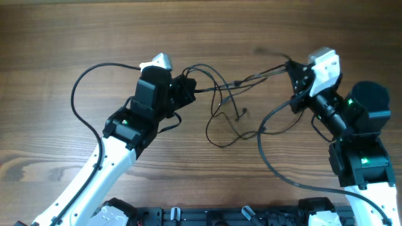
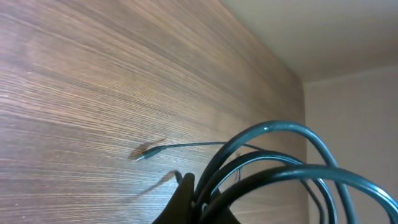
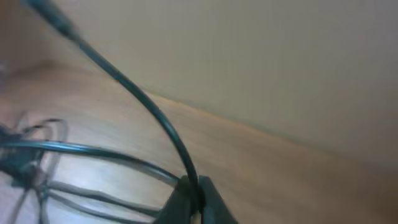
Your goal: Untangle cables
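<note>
Left tool [image 1: 186, 88] and right tool [image 1: 295, 74] are gripping the cables [image 1: 226, 94] over the wooden surface [image 1: 63, 37].
The left tool is clenching a bunch of loops, while the right tool is pinching what seems to be several cords, its wrist view being blurred. The cables are stretching between the two tools, slack loops are trailing onto the surface, and one plug end [image 2: 142, 154] is lying close to the wood.

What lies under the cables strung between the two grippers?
Only bare table shows under the cables. The strands' gripped parts are covered by the shut left gripper and right gripper.
</note>
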